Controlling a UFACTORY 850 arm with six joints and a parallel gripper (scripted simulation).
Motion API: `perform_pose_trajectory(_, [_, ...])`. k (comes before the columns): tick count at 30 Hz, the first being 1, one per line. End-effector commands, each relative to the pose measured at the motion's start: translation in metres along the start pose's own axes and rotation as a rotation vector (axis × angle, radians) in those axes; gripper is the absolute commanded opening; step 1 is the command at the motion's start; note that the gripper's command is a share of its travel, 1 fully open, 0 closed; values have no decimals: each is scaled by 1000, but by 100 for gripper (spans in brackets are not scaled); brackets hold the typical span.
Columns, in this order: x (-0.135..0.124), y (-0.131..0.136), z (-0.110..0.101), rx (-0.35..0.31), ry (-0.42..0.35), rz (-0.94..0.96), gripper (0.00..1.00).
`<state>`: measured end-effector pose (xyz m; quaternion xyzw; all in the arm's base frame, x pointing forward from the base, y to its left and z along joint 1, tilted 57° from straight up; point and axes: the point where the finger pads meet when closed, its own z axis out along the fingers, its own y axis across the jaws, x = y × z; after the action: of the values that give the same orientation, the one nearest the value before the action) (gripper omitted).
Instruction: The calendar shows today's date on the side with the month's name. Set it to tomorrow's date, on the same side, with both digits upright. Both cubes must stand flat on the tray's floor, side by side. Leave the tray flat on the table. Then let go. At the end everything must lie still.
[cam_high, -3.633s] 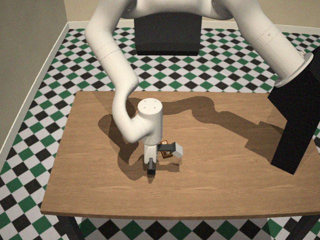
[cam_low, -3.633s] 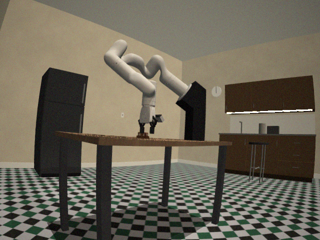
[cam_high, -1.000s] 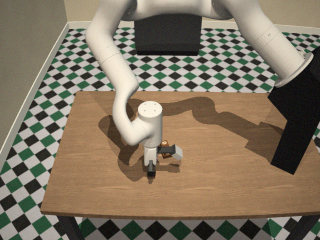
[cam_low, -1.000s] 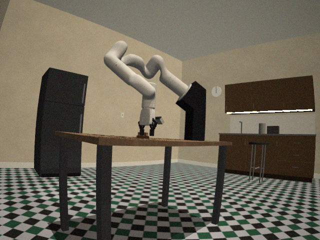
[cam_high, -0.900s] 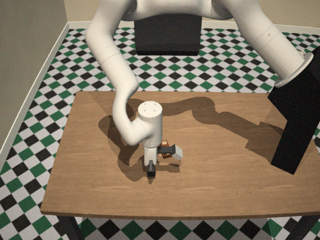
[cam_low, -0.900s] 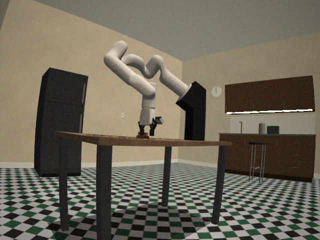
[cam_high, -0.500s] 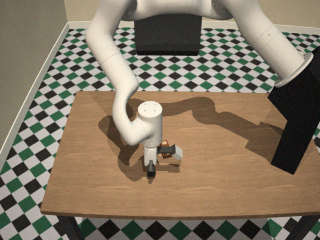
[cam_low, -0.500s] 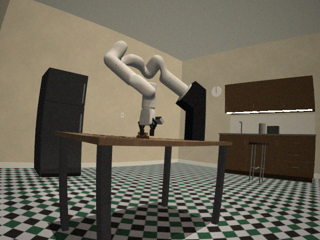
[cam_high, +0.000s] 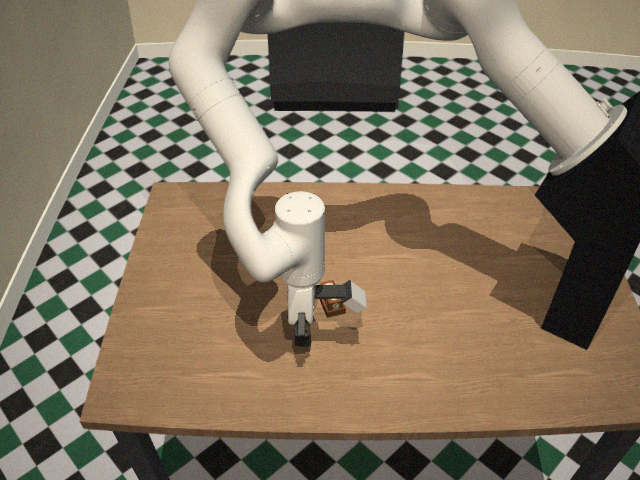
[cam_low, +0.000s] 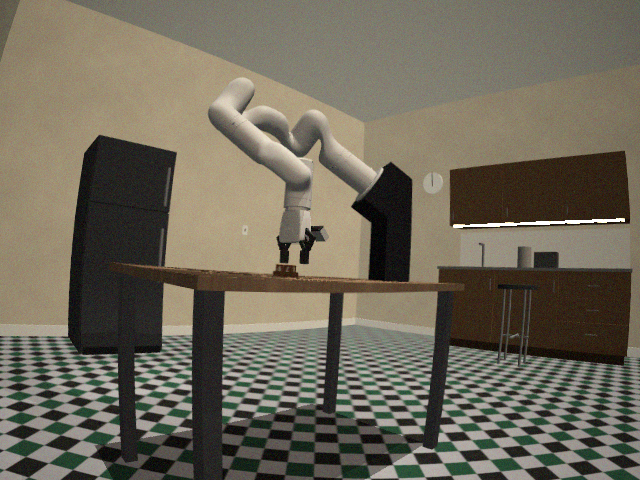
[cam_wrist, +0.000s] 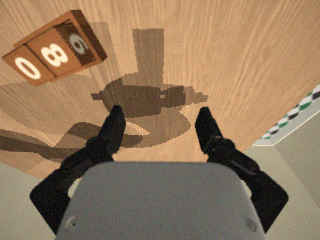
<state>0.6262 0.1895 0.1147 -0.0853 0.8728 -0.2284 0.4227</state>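
Observation:
The small brown calendar tray (cam_high: 337, 313) (cam_low: 285, 274) (cam_wrist: 95, 42) rests on the table, in the upper left of the wrist view. There, a brown face with a white 0 (cam_wrist: 27, 68) is beside a brown face with a white 8 (cam_wrist: 54, 54). A greyer digit (cam_wrist: 78, 44), like a 6 or 9, shows in shade between the 8 and the tray's right wall. Whether it is on the same cube as the 8 is unclear. The month's name is not visible. My gripper (cam_low: 294, 260) (cam_wrist: 160, 115) is open and empty, above the table and to one side of the calendar.
The wooden table (cam_high: 413, 361) (cam_low: 361, 284) carries the arm's shadows. The wrist camera (cam_high: 355, 297) juts out from the gripper and partly covers the calendar in the top view. The black arm stand (cam_high: 589, 258) (cam_low: 395, 227) is at the right.

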Motion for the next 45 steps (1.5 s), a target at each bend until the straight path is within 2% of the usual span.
perform_pose_trajectory(1, [0, 0, -11, -1, -1, 0, 100])
perform_pose_trajectory(8, [-1, 0, -14, -1, -1, 21, 100])
perform_pose_trajectory(13, [-1, -2, -14, -1, -1, 110, 100])
perform_pose_trajectory(17, [-2, -4, -14, -1, -1, 256, 100])
perform_pose_trajectory(20, [-8, -23, -13, -1, -1, 262, 100])
perform_pose_trajectory(24, [-8, -24, -13, -1, -1, 283, 100])
perform_pose_trajectory(33, [-10, -28, -14, -1, -1, 517, 100])
perform_pose_trajectory(36, [-16, -46, -13, -1, -1, 524, 100])
perform_pose_trajectory(40, [-16, -47, -13, -1, -1, 549, 100])
perform_pose_trajectory(45, [-17, -51, -13, -1, -1, 735, 100])
